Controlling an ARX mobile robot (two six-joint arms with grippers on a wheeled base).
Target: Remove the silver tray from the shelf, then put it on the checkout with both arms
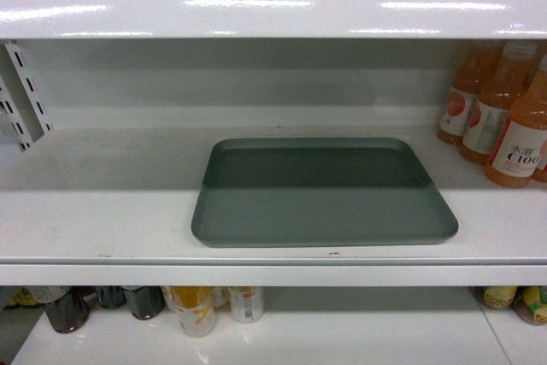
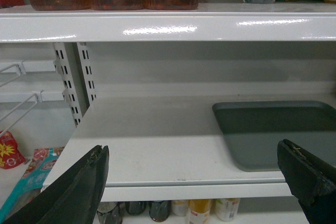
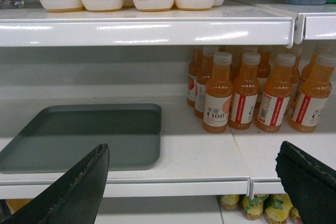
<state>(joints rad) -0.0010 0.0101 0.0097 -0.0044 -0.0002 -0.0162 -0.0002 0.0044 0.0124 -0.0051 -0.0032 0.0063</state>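
Note:
The silver tray (image 1: 320, 194) lies flat on the white shelf (image 1: 102, 211), near its front lip. Neither gripper shows in the head view. In the left wrist view my left gripper (image 2: 194, 156) is open, in front of the shelf lip, and the silver tray (image 2: 283, 129) is ahead to its right. In the right wrist view my right gripper (image 3: 194, 153) is open too, short of the shelf edge, with the silver tray (image 3: 89, 135) ahead to its left. Nothing is between either pair of fingers. The checkout is out of view.
Orange juice bottles (image 1: 504, 117) stand on the shelf right of the tray, several of them (image 3: 247, 95) in the right wrist view. A slotted bracket (image 1: 21, 96) sits at the left. Another shelf board (image 1: 273, 14) hangs low above. Bottles and cans (image 1: 197, 307) stand on part of the shelf below.

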